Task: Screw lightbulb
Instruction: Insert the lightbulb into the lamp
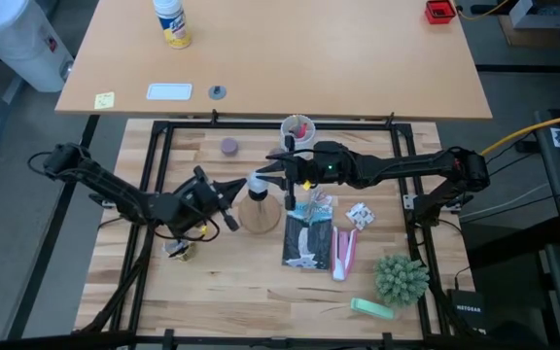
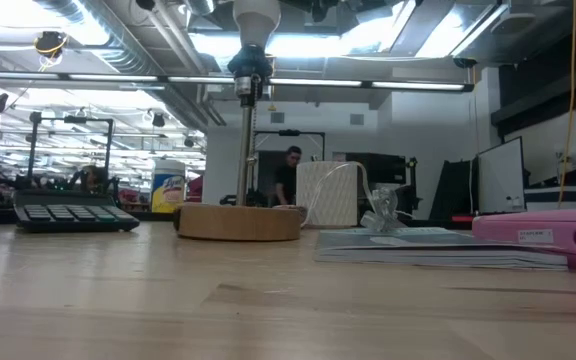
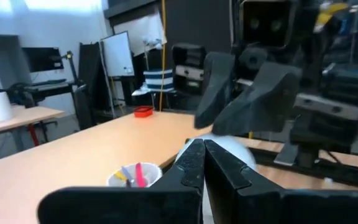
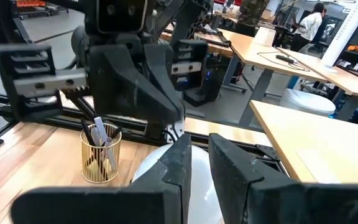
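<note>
While the lightbulb [image 1: 258, 181] sits atop the black socket post [image 2: 245, 140] of the round wooden stand [image 1: 259, 214], the right gripper [image 1: 278, 175] is nearly shut at one side of its white globe, fingertips close to the glass. Opposite it, across the stand, the left gripper [image 1: 229, 191] is clenched with its fingers together, grasping nothing, tips just beside the bulb. Frosted white and pear-shaped, the bulb stands upright above the stand. No writing nearby is legible.
</note>
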Available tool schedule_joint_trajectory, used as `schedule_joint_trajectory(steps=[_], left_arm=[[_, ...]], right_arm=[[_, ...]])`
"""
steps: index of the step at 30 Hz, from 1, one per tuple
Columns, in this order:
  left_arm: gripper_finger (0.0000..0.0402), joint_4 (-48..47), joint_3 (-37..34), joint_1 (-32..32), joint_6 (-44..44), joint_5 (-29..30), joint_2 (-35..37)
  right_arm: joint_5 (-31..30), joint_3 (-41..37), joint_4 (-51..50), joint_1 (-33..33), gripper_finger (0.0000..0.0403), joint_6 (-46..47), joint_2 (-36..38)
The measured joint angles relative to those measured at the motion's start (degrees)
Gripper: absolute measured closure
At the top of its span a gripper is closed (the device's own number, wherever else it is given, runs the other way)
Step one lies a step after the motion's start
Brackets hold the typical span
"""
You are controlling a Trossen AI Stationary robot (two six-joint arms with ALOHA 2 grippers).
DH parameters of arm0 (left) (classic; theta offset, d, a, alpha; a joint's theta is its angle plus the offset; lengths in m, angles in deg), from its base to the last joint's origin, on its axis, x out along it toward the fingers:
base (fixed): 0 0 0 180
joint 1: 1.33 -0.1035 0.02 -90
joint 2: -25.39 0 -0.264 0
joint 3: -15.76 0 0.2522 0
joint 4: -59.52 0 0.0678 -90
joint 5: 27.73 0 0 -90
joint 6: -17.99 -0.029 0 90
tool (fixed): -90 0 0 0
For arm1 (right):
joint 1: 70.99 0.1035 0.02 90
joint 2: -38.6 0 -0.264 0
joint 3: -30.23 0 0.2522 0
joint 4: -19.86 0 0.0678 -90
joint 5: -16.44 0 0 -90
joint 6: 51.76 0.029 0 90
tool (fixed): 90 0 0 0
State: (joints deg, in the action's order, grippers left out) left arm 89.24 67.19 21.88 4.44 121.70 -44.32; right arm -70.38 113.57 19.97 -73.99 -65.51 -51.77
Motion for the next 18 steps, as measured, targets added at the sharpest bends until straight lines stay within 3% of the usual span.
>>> schedule_joint_trajectory(steps=[9, 18], left_arm=[[0.04, -6.9, 0.0, 1.2, 10.2, -6.8, -0.1], [0.04, -8.3, 0.0, 1.0, 12.9, -6.1, -2.5]], right_arm=[[0.0, 0.0, -0.1, 0.0, 0.0341, 0.0, 0.0], [1.1, -0.1, -0.2, 0.0, 0.0341, 0.7, -0.1]])
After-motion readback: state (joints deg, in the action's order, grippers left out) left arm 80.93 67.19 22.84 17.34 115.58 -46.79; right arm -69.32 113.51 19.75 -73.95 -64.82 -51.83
